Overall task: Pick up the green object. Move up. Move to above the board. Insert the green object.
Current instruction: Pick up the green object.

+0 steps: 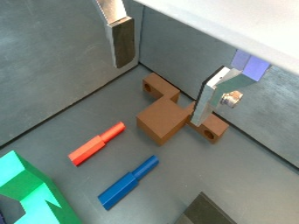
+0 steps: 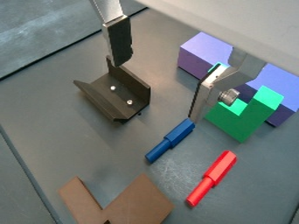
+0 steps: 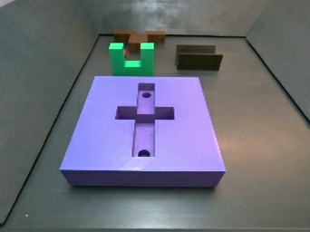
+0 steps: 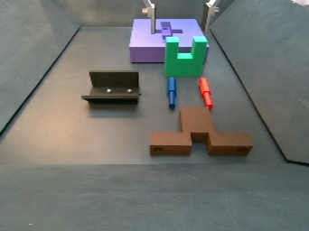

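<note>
The green object [image 4: 185, 56] is a bright green U-shaped piece. It stands on the floor just off the near end of the board [image 4: 154, 43], prongs up. It also shows in both wrist views [image 2: 243, 112] [image 1: 26, 182] and in a side view [image 3: 130, 58]. The board [image 3: 182, 136] is a large purple slab with a cross-shaped recess and two round holes. My gripper [image 2: 160, 86] is open and empty, high above the floor, with the green object off to one side. Its fingertips [image 4: 151, 8] just show at the picture's top edge. In a wrist view the brown block shows beyond a finger.
The dark fixture [image 4: 112, 87] stands left of the green object [image 2: 114, 94] [image 3: 198, 57]. A blue peg [image 4: 172, 90] and a red peg [image 4: 205, 92] lie side by side. A brown block [image 4: 200, 135] lies in front of them [image 1: 163, 118]. Grey walls surround the floor.
</note>
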Controlling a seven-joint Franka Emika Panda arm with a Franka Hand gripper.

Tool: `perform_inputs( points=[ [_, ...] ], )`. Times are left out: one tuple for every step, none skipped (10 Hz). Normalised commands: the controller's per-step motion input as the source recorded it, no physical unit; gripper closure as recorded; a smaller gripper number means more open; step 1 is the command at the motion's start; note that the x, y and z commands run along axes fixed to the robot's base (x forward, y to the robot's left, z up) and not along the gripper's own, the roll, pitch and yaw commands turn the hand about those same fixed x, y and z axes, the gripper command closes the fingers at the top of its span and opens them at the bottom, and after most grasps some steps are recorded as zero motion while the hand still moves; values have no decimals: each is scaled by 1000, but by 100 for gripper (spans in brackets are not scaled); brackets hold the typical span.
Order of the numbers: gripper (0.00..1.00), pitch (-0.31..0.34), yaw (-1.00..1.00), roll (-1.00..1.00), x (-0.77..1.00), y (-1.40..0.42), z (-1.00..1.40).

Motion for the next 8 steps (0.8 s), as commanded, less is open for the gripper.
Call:
perform_inputs(
  points=[
    [0, 0, 0, -7, 0, 0, 0],
    [0, -30, 0, -127, 0, -120, -191],
    [0, 0, 0, -113, 111, -563, -360],
    [0, -27, 0, -77, 111, -871, -446],
    [0, -29, 29, 0, 123, -1000, -446],
    [0, -20, 29, 0, 129, -1000, -414],
    [0, 0, 91, 0, 46, -1000, -326],
    [0, 0, 154, 0, 17, -891, -234]
  ],
)
